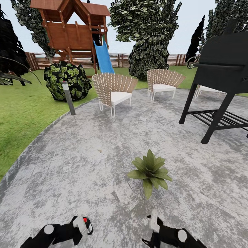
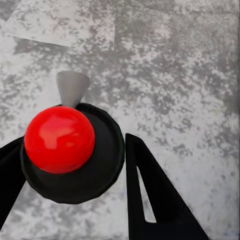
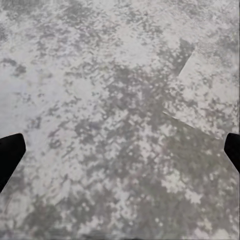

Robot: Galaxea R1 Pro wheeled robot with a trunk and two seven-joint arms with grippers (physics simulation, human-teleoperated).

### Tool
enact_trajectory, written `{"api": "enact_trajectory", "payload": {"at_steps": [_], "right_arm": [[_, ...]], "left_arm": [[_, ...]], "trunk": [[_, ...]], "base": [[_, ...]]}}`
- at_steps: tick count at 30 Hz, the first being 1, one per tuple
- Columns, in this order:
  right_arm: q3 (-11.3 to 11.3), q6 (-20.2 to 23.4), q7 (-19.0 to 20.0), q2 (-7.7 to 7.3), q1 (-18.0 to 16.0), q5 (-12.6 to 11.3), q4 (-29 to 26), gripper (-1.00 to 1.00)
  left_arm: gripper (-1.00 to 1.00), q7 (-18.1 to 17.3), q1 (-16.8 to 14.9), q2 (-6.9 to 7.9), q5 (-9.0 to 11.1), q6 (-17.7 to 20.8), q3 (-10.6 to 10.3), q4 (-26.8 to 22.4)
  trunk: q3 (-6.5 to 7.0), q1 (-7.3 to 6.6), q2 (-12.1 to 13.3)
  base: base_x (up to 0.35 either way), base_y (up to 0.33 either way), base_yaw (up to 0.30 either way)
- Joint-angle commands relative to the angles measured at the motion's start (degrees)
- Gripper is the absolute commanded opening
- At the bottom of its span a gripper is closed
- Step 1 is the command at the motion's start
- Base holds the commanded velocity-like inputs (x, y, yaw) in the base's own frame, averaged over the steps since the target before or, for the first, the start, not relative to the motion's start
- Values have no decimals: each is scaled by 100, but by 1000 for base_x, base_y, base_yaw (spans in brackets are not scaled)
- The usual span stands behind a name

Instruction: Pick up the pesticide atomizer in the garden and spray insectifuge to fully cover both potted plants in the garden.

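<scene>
At far left of the head view, noting the garden's lawn (image 1: 24,113) running back to a brown slatted fence (image 1: 38,60). Recording a wooden play tower (image 1: 74,31) in front of it, with a blue slide (image 1: 103,58) coming down on its right side. Noting a dark leafy bush (image 1: 67,81) just in front of the tower and a grey bollard lamp (image 1: 68,97) leaning slightly at the edge of the round grey patio (image 1: 86,155).

Moving right, logging two woven chairs with white seats, one (image 1: 113,91) near the lamp and another (image 1: 163,82) further back, beside a large tree (image 1: 150,38).

Finding one potted plant (image 1: 150,170) sitting upright on the patio at centre, well apart from the chairs and near both arms. Noting a black grill (image 1: 224,58) on splayed legs at far right.

At the lower edge, observing the left tool (image 1: 82,227) pinching the pesticide atomizer (image 2: 75,175). Seeing, in the left wrist view, both dark fingers (image 2: 150,200) pressing against the black sprayer top, with a red knob (image 2: 59,139) on it and a grey nozzle (image 2: 72,87) pointing out over the paving.

Recording the right tool (image 3: 120,152) spread wide and holding nothing, with only paving between its fingertips (image 3: 10,155). Placing it in the head view (image 1: 154,225) just below the plant.
</scene>
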Motion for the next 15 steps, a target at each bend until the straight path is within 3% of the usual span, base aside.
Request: {"api": "enact_trajectory", "payload": {"at_steps": [1, 2, 5, 9, 12, 15], "right_arm": [[8, 38, 188, 6, -60, 182, -63, 100], [8, 86, 317, 12, -108, 258, -98, -100], [8, 160, 522, 37, -207, 368, -177, -100], [16, 180, 585, 148, -242, 393, -350, -100], [17, 189, 601, 272, -257, 395, -481, -100], [17, 197, 1061, 396, -332, 404, -534, -100]], "left_arm": [[-100, -69, -59, 3, -174, 133, -16, -59], [-100, -115, -100, -10, -332, 279, -17, -114], [-100, -231, -166, -89, -831, 580, -11, -427], [-100, -492, -179, -164, -1008, 1081, -15, -811], [-100, -557, -181, -266, -1040, 1189, -48, -876], [-100, -577, -188, -391, -1249, 1211, -266, -887]], "trunk": [[-6, -1, -2], [-6, -1, -2], [-6, -1, -2], [-6, -1, -2], [-6, -1, -2], [-6, -1, -2]], "base": [[0, 0, 0], [0, 0, 0], [0, 0, 0], [0, 0, 0], [0, 0, 0], [0, 0, 0]]}}
